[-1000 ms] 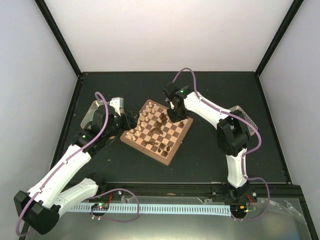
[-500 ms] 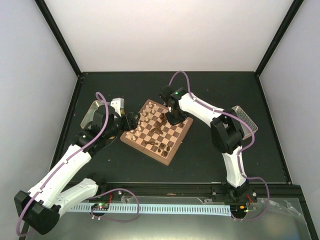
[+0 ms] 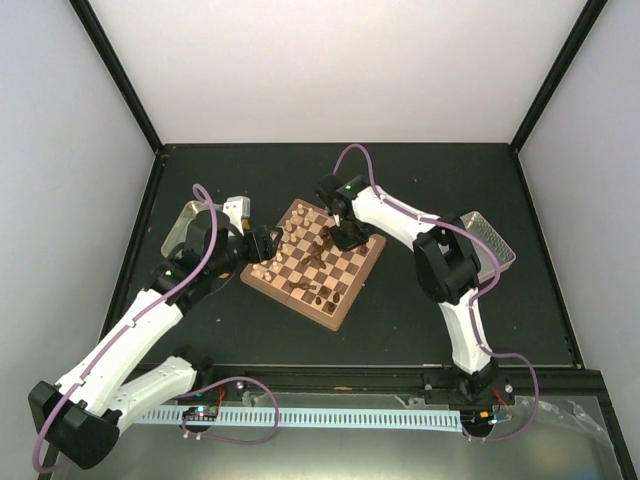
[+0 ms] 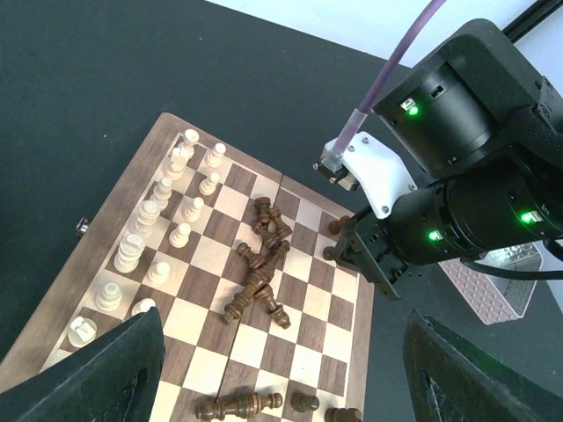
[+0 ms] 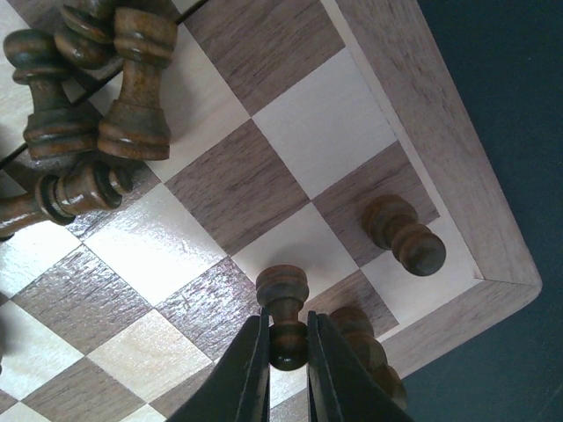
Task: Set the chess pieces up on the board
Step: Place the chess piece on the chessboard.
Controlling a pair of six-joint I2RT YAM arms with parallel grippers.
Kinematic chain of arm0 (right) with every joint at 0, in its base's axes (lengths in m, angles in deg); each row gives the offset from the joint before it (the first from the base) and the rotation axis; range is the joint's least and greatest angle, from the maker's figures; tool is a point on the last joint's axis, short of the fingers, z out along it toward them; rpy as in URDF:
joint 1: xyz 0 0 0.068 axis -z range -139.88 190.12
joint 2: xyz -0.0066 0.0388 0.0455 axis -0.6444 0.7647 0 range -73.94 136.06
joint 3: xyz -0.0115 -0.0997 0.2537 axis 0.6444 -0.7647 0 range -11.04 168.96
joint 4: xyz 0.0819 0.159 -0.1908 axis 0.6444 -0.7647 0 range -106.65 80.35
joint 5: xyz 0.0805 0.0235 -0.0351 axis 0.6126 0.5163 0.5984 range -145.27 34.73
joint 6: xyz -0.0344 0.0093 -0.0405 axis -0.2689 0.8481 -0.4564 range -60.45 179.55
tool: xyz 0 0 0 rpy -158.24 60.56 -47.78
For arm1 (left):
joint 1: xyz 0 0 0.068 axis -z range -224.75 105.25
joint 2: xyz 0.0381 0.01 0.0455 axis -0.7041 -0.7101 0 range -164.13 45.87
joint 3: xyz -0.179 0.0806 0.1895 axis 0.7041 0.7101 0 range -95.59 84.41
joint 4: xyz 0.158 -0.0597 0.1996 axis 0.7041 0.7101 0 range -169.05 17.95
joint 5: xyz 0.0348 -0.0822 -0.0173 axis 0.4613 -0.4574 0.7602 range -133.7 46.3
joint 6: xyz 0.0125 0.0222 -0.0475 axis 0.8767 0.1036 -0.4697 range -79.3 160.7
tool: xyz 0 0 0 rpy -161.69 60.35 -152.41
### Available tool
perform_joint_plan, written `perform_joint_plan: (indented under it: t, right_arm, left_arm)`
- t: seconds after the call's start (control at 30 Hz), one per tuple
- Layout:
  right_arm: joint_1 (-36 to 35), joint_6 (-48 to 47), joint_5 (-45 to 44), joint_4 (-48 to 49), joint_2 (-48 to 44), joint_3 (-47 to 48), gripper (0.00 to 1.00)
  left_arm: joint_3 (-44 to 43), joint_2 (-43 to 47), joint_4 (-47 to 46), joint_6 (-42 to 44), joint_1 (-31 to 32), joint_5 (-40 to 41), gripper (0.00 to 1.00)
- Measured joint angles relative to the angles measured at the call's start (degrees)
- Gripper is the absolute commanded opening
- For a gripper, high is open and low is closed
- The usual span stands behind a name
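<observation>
A dark pawn [image 5: 282, 294] is pinched by its head in the clenched right pincer [image 5: 288, 327]. Its long axis runs in line with the fingers, and its base points away from them toward the board [image 5: 440, 176]. Two neighbouring pawns [image 5: 403, 233] stand just beside the fingertips, on the board's corner side. The left pincer [image 4: 286, 330] is released, gripping nothing.
</observation>
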Motion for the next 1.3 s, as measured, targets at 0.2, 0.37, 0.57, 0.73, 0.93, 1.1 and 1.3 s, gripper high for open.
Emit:
perform_joint_plan:
  t: [0.2,0.37,0.57,0.73,0.93,1.1,1.3]
  right_arm:
    - [-0.13,-0.17,-0.33,-0.09,0.46,0.74,0.16]
    - [-0.13,-0.20,-1.01,-0.28,0.59,1.36,0.19]
    - [-0.13,-0.33,-1.20,-0.31,1.55,1.81,0.23]
    - [-0.11,-0.35,-1.22,-0.26,1.86,1.81,0.23]
    - [-0.13,0.39,-1.64,0.35,1.64,1.81,0.30]
    - [-0.13,2.34,-2.51,2.38,-2.89,0.44,0.34]
    - [-1.55,2.23,-0.57,5.95,-12.15,-3.52,0.34]
  left_arm:
    - [0.00,0.00,-0.11,0.00,0.00,-0.42,0.76]
    - [0.00,-0.02,-0.26,0.00,0.00,-0.98,0.76]
    - [0.00,-0.07,-0.28,0.00,0.00,-1.51,0.76]
    - [0.00,-0.11,-0.28,0.00,0.00,-1.66,0.76]
    - [0.00,-0.11,-0.28,0.00,0.00,-1.70,0.76]
    - [0.00,-0.04,-0.28,0.00,0.00,-1.66,0.76]
    - [0.00,1.09,-0.22,-0.11,0.00,-0.26,0.76]
